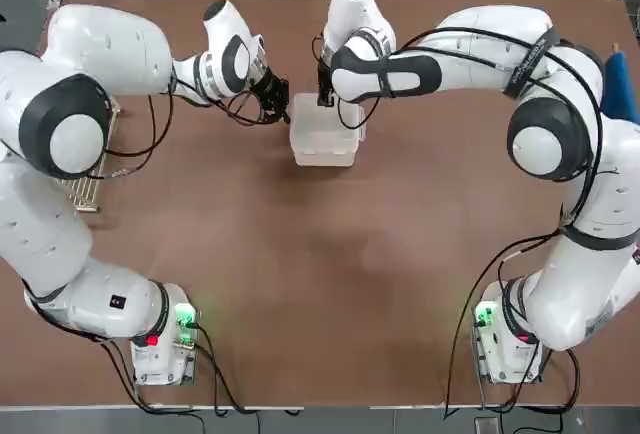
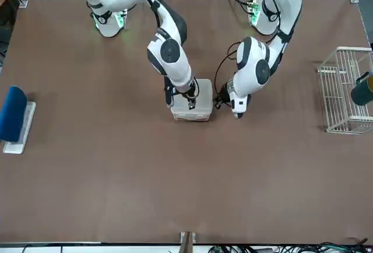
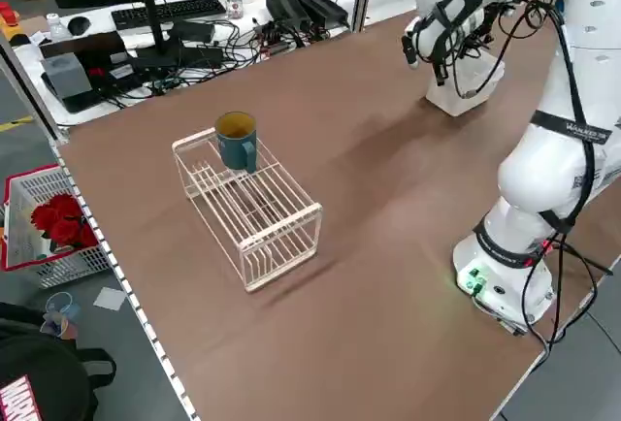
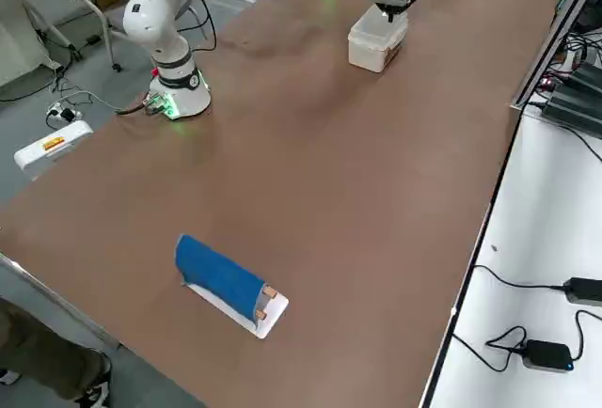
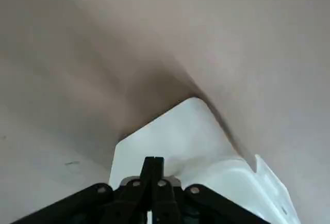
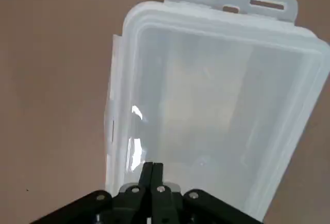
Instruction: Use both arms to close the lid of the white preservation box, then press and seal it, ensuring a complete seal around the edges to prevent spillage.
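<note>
Top view puts the white preservation box (image 1: 322, 134) in the upper middle of the frame, its lid (image 6: 216, 105) already down, with the right gripper (image 1: 325, 97) over its far rim and the left gripper (image 1: 276, 100) just beside its left wall, both with fingers pinched together. You should judge it light, thin and slippery on the surface (image 1: 330, 284), so it may skid. Press straight down along the edges (image 6: 126, 87) and latch tabs, not mid-lid.

White preservation box (image 1: 322, 134) mid-table between both tools, wire rack (image 1: 90, 186) far left.
</note>
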